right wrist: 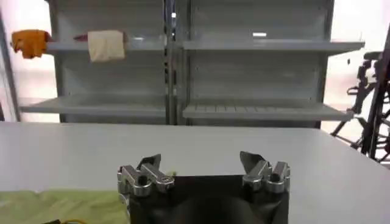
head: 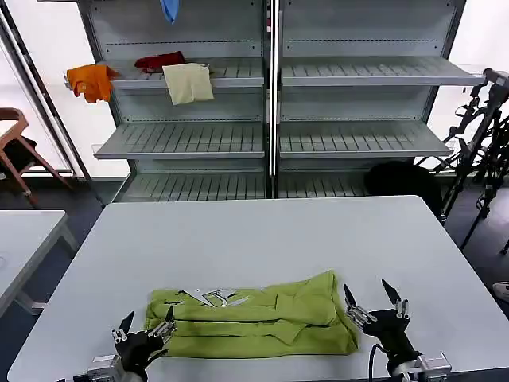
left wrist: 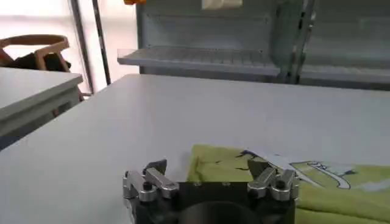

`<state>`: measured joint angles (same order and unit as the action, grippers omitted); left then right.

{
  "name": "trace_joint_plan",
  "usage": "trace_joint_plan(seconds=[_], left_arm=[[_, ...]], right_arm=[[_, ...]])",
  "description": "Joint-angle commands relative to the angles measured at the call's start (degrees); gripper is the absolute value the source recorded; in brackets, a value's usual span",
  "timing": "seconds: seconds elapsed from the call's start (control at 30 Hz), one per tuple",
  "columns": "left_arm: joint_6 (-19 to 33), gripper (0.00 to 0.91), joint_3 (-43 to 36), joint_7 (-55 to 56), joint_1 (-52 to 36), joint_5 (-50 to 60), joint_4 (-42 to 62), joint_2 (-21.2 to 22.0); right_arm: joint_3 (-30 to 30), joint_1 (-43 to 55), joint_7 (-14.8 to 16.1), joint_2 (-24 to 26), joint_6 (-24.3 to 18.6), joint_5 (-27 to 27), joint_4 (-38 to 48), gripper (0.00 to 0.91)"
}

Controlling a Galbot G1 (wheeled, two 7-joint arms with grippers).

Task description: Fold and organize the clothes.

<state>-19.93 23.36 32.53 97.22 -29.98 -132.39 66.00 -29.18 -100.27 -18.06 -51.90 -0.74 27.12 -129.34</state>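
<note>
— Lime-green cotton, nearest of all: the T-shirt (head: 250, 318) lies on the white worktop (head: 262, 239) close to its near edge, already doubled into a long band. How do the hands stand?

— Both low at that near edge, one at each end of the band. The left hand (head: 145, 328) sits at the shirt's left end, its fingers spread and holding nothing; in the left wrist view the left hand (left wrist: 209, 173) hangs just short of the green hem. The right hand (head: 372, 301) is just beside the right end, likewise spread and empty, and the right wrist view shows it with a strip of green fabric off to one side.

— Which step would you call it?

— Between folds, I'd judge. The lengthwise folding looks done; the crosswise fold is not yet made. The next move calls for the left hand alone to pinch the shirt at its own end — through all the layers, or the soft fabric will slide apart — and carry one end over toward the other.

— And how does it lie?

— Long axis runs left to right, parallel with the near edge. The white-and-grey print (head: 213, 297) faces up toward the left end, on the far side of the band.

— Beyond it?

— Bare worktop, then the grey shelves (head: 270, 139), with a cream cloth (head: 188, 83) and an orange garment (head: 91, 80) on the upper left shelf.
</note>
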Motion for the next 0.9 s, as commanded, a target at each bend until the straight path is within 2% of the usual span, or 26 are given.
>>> trace_joint_plan(seconds=[0.03,0.43,0.53,0.57,0.6,0.7,0.73,0.8,0.9], left_arm=[[9.9,0.907,-0.5,-1.6,-0.3,-0.6,4.3,2.0],[12.9,0.907,-1.4,-1.7,-1.1,0.0,8.7,3.3],[12.9,0.615,-1.6,-1.7,-0.9,-1.1,9.1,3.3],[13.0,0.564,-1.6,-1.9,-0.7,-1.3,9.1,3.2],[13.1,0.453,-1.7,-2.1,-0.5,-1.3,9.1,3.2],[13.0,0.232,-1.8,-2.3,-0.5,-1.9,9.3,3.2],[13.0,0.06,-1.8,-2.3,-0.6,-2.4,9.5,3.1],[12.9,0.01,-1.8,-2.7,-0.6,-3.1,9.7,3.0],[13.1,0.01,-2.2,-4.2,0.1,-3.4,9.4,2.8]], right_arm=[[-5.6,-2.7,6.2,0.2,-15.6,-0.1,6.9,0.907],[-7.2,-3.0,6.2,0.0,-16.6,1.2,7.6,0.907],[-7.2,-3.1,6.1,0.1,-16.5,1.4,7.6,0.907],[-7.3,-3.2,6.2,0.2,-16.5,1.4,7.5,0.907],[-7.3,-3.2,6.2,0.2,-16.4,1.5,7.4,0.907],[-7.3,-3.1,6.2,0.2,-16.3,1.5,7.3,0.907],[-7.3,-3.1,6.2,0.2,-16.3,1.6,7.3,0.907],[-7.2,-3.0,6.1,0.3,-16.3,1.5,7.3,0.907],[-7.2,-2.9,6.1,0.3,-16.3,1.7,7.3,0.907]])
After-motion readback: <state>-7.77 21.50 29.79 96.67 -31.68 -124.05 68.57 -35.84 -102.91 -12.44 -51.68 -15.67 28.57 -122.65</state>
